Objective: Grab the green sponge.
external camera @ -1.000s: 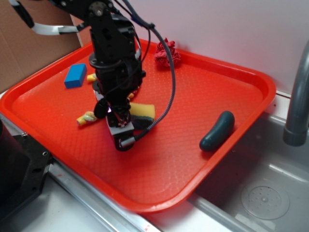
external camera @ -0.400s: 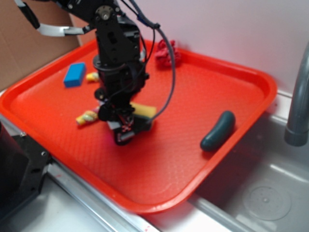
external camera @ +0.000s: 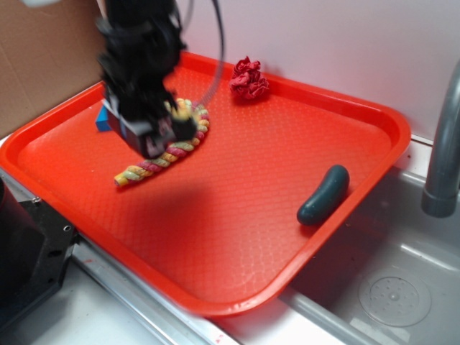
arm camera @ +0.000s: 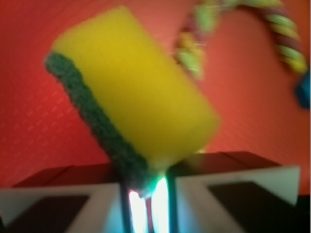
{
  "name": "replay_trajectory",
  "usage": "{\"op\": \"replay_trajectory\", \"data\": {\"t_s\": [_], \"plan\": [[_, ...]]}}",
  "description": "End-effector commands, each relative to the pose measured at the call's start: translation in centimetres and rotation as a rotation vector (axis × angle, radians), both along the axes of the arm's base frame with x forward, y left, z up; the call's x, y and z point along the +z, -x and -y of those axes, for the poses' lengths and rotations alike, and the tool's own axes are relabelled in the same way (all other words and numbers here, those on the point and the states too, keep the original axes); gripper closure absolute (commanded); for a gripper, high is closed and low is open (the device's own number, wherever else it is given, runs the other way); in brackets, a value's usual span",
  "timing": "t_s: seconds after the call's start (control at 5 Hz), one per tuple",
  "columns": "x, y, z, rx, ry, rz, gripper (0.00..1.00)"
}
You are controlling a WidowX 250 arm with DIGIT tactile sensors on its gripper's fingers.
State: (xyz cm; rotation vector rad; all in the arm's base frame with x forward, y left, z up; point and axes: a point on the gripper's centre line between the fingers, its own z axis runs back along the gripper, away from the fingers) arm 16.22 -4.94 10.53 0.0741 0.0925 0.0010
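Pinching one corner of the green sponge (arm camera: 133, 104), the fingers (arm camera: 92, 206) are clamped on it and now hold it clear above the red tray (external camera: 374, 115); a second ago it lay on the tray beside the rope. The gripper (external camera: 154, 133) has risen and swung toward the tray's back left. One braided rope toy (external camera: 169, 151) is uncovered, with one blue block (external camera: 103, 121), one red crumpled cloth (external camera: 249, 79) and one dark green cucumber (external camera: 324, 195).

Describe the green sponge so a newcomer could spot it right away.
Start at the red tray, then find the gripper above its left side. The green sponge sits pinched in it, clear in the wrist view: yellow foam with a dark green edge, unlike the braided rope below.
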Motion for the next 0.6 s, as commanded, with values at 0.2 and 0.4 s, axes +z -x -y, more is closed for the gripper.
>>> {"op": "replay_trajectory", "data": {"t_s": [0.2,0.4], "plan": [[11.2,4.2,-5.4,0.487,0.028,0.117,1.0],[11.9,4.7,-6.1,0.507,0.026,0.083,1.0]]}}
